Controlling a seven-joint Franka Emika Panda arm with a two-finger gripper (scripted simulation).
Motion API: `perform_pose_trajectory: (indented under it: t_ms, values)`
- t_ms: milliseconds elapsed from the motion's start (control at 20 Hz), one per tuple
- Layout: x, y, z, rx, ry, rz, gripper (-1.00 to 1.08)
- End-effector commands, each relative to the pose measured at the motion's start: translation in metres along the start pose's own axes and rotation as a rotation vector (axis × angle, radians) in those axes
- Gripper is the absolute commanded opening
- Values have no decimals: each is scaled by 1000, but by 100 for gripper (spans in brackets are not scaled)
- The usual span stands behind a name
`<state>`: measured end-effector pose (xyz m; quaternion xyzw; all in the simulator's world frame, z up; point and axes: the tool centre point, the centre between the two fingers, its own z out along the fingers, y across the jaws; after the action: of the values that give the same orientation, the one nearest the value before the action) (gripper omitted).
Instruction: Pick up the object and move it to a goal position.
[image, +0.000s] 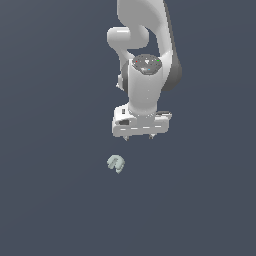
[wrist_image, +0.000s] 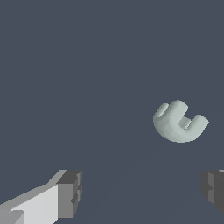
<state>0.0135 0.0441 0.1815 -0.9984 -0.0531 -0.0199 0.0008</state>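
- The bench (image: 50, 200) was a flat, uniform dark slate-blue surface that filled both views from edge to edge, with no seam, edge or marking visible on it.
- No walls, horizon or furnishing could be made out; the surroundings were the same plain dark colour as the surface, so where the bench ended could not be told.
- The white arm (image: 145, 30) came in from the top of the exterior view and hung over the surface, wrist pointing downward.
- A round grey disc (image: 146, 63) with small coloured specks sat at the top of the wrist segment.
- The end effector (image: 138, 137) was carried at the foot of the arm, its short fingertips just showing beneath the white body.
- In the wrist view the two dark-grey fingers (wrist_image: 70, 193) stood well apart, one at each side of the picture, with bare surface between them and nothing clasped.
- The object (image: 116, 163), a small pale grey-green lump with short rounded lobes, lay on the bench, below the end effector in the exterior view and somewhat toward the exterior view's left.
- It was apart from both fingers; in the wrist view the object (wrist_image: 179, 122) sat nearer one finger than the other, outside the gap between them.
- A faint soft shade lay on the surface beside the piece.
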Motion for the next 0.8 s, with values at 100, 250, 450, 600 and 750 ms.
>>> perform_pose_trajectory:
  t_ms: [100,250,450,600,750]
  values:
    - [2,-2,-3,-3,6,-12,100]
    - [2,-1,-2,-3,4,-16,100]
    - [3,1,0,-4,3,-39,100]
    - [4,4,2,-5,2,-69,100]
    - [6,8,6,-6,-1,-108,100]
